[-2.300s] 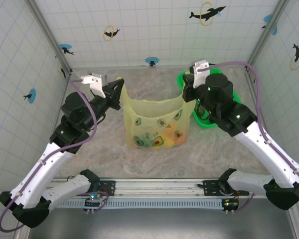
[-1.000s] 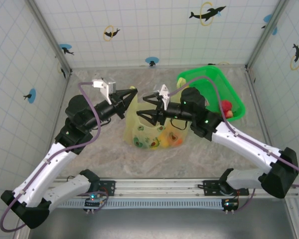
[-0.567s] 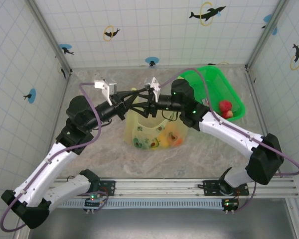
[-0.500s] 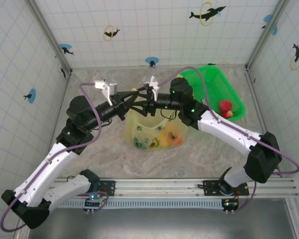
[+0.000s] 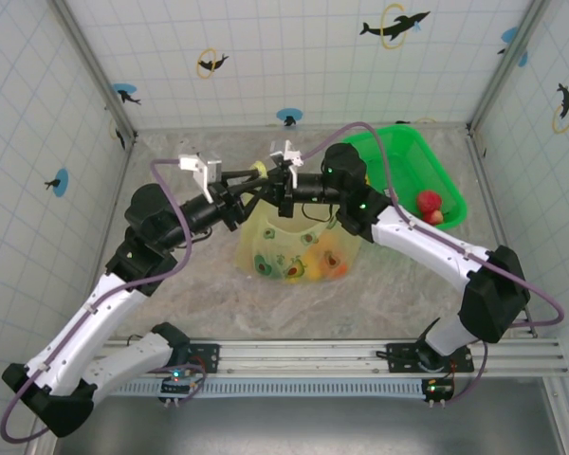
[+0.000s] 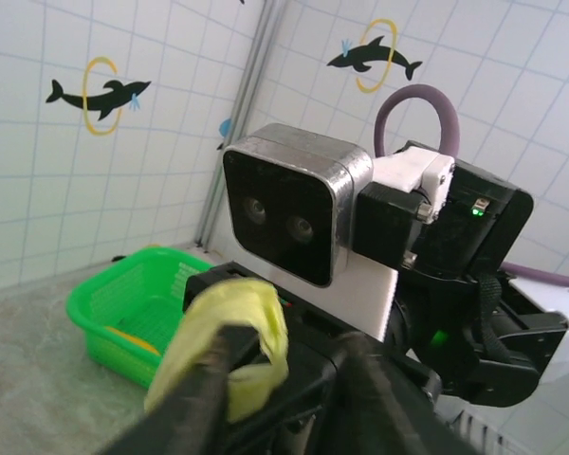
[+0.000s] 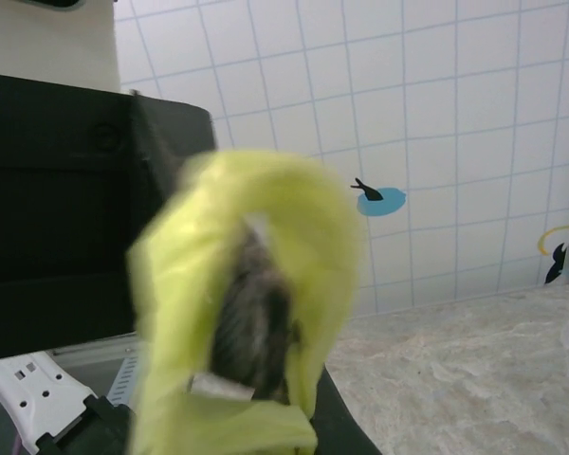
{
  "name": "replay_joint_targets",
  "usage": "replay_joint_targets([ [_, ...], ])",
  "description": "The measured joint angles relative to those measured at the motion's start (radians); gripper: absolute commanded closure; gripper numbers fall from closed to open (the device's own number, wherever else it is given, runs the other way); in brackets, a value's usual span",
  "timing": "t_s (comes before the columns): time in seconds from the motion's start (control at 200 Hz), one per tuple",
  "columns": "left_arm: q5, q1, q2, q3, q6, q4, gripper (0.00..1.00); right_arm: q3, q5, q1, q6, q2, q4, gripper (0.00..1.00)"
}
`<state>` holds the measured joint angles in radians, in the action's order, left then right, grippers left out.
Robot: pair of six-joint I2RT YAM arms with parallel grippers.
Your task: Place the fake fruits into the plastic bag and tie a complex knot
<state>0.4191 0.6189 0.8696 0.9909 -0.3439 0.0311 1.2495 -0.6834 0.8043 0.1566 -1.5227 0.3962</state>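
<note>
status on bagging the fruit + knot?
Done: several fruits sit in the plastic bag. In hand: right gripper shut on a handle, left gripper open beside it. Left: red fruit in the green tray; no knot tied yet.

Bright, even light falls from above, leaving only soft, faint shadows on the worktop (image 5: 209,294). The top view is sharp throughout. In both wrist views the bag (image 7: 313,237), close to the lens, is blurred, worst on the right, while the far walls (image 7: 436,114) stay crisp.
</note>
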Motion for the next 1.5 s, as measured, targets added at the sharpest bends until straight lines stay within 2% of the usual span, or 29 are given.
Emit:
replay_joint_targets([
  [0.175,-0.041,0.0,-0.118,-0.078,0.09,-0.011,0.36,-0.009,-0.001,-0.014,0.015,0.003,0.013,1.0],
  [0.34,-0.15,0.0,-0.27,-0.244,0.188,0.024,0.31,-0.029,0.001,-0.014,0.039,0.01,0.041,1.0],
  [0.425,-0.182,0.0,-0.301,-0.33,0.244,0.065,0.26,-0.035,0.002,-0.013,0.053,0.01,0.049,1.0],
  [0.595,-0.18,0.0,-0.284,-0.505,0.346,0.185,0.21,-0.036,0.003,-0.005,0.071,0.011,0.056,1.0],
  [0.841,-0.136,0.0,-0.149,-0.513,0.372,0.366,0.21,-0.037,0.031,0.032,0.074,0.012,0.056,1.0],
  [1.126,-0.117,0.0,-0.102,-0.523,0.372,0.555,0.34,-0.062,0.199,0.098,0.07,0.027,0.056,1.0],
  [1.271,-0.135,0.003,-0.085,-0.541,0.372,0.591,0.46,-0.105,0.342,0.145,0.07,0.056,0.08,1.0],
  [1.501,-0.179,0.02,-0.064,-0.542,0.373,0.629,0.66,-0.122,0.449,0.179,0.071,0.064,0.101,1.0],
])
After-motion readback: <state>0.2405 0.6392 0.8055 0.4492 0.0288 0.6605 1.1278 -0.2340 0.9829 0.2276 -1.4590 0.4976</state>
